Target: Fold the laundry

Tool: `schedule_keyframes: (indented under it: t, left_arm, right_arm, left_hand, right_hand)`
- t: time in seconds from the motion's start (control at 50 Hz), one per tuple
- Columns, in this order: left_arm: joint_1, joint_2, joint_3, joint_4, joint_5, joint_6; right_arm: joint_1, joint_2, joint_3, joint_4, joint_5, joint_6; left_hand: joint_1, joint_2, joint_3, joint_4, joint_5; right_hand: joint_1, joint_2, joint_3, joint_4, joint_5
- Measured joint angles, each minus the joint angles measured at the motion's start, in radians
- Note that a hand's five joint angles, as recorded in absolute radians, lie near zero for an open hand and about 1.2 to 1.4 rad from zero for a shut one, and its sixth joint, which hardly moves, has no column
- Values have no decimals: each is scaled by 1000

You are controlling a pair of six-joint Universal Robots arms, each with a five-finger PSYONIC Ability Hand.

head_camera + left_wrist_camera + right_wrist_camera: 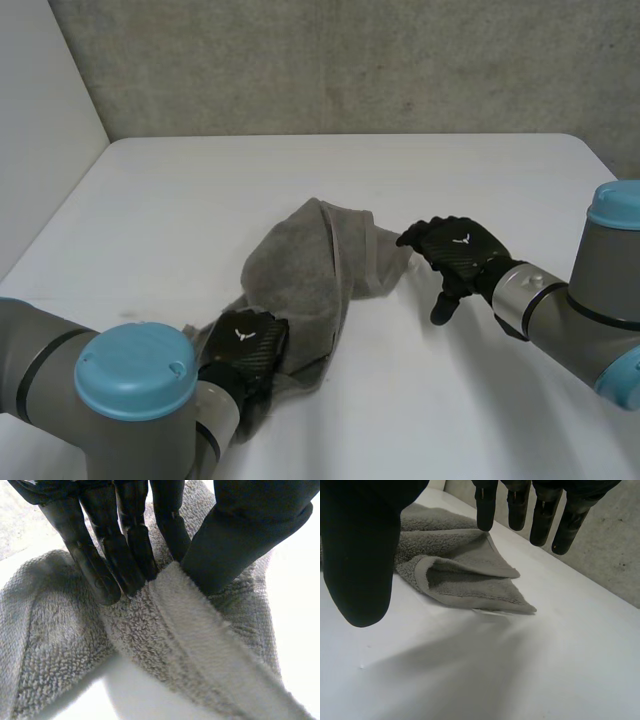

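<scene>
One towel (300,270), grey and crumpled, lies on one white table (300,170); two black hands work at it, one on each of two arms.

In the head view the towel sits just below the centre of the frame, running from a bunched hump in the middle down toward the lower left; one corner tapers to the right. The left hand (245,345) is at the lower left of the frame, on the towel's near end, so the cloth stretches up and away from it; the left arm (100,390) fills the corner below it. The left wrist view shows the grasp: the fingers (115,555) press down on one side of a raised fold with a hemmed edge, the thumb (240,535) presses on the other, and the fold is pinched between them.

The right hand (460,250) is right of centre in the frame, at the end of the right arm (590,290); the towel's tapered corner lies just to its left, at its fingertips. In the right wrist view its fingers (540,515) and thumb (360,555) are spread and relaxed, holding nothing; the folded corner lies flat on the table beneath the fingertips, apart from them.
</scene>
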Motion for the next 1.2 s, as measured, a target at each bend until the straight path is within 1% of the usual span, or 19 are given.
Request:
schedule_keyframes:
  t: [0.14,0.2,0.36,0.44,0.52,0.54,0.58,0.62,0.68,0.7,0.74,0.76,0.88,0.92,1.04,1.06,1.12,1.18,1.2]
  left_arm:
    - [7,53,18,1,-2,2]
    - [25,96,34,-2,-3,2]
    - [144,202,107,-34,6,2]
    - [173,224,129,-78,9,1]
    - [189,289,153,-191,24,-4]
    - [188,317,161,-222,31,-5]
    - [186,344,170,-242,39,-6]
    - [181,387,185,-267,51,-8]
    - [168,468,221,-293,71,-9]
    - [159,511,244,-301,81,-9]
    - [153,534,257,-306,85,-9]
    - [145,562,279,-315,89,-9]
    - [116,613,330,-369,92,-10]
    - [108,622,335,-390,90,-11]
    - [105,630,320,-411,87,-12]
    - [106,634,312,-413,86,-13]
    - [106,639,306,-415,85,-13]
    - [108,652,299,-415,85,-13]
    - [108,654,299,-415,85,-13]
  right_arm:
    - [-2,-12,-7,1,4,-8]
    - [-5,-18,-10,2,5,-8]
    - [-21,-41,-20,14,0,-6]
    - [-22,-51,-32,27,-2,-14]
    - [-16,-51,-83,65,-11,-37]
    - [-13,-41,-109,78,-23,-41]
    - [-11,-29,-132,88,-38,-42]
    - [-8,-3,-176,100,-71,-38]
    - [-5,49,-256,115,-137,-14]
    - [-5,79,-301,119,-177,8]
    - [-4,93,-322,120,-194,19]
    - [3,138,-379,119,-237,67]
    - [57,261,-515,99,-304,189]
    - [100,323,-572,75,-316,228]
    - [160,388,-613,25,-306,248]
    - [189,409,-622,-4,-286,249]
    - [208,422,-628,-25,-263,251]
    - [242,446,-646,-64,-185,275]
    - [244,447,-648,-68,-176,281]
  left_hand:
    - [7,22,17,19,14]
    - [7,22,19,20,17]
    - [7,22,21,20,17]
    - [7,22,21,20,20]
    - [7,22,21,20,20]
    - [7,22,22,20,20]
    - [7,22,22,20,20]
    - [7,22,22,20,20]
    - [7,22,22,20,20]
    - [7,22,22,20,20]
    - [7,22,22,20,20]
    - [7,22,23,20,20]
    - [7,22,23,20,20]
    - [7,22,23,20,20]
    - [7,22,23,20,20]
    - [7,22,23,20,20]
    - [7,22,23,20,20]
    - [7,22,23,20,20]
    - [7,22,23,20,20]
  right_hand:
    - [0,0,0,0,0]
    - [0,0,0,0,0]
    - [0,0,0,0,0]
    - [0,0,0,0,0]
    - [0,0,0,0,0]
    - [0,0,0,0,0]
    - [0,0,0,0,0]
    - [0,0,0,0,0]
    - [0,0,0,0,0]
    - [0,0,0,0,0]
    - [0,0,0,0,0]
    - [0,0,0,0,0]
    - [0,0,0,0,0]
    - [2,3,7,3,4]
    - [3,3,16,3,9]
    - [0,-4,8,-5,10]
    - [0,-4,8,-5,10]
    - [0,-4,8,-5,10]
    - [0,-4,8,-5,10]
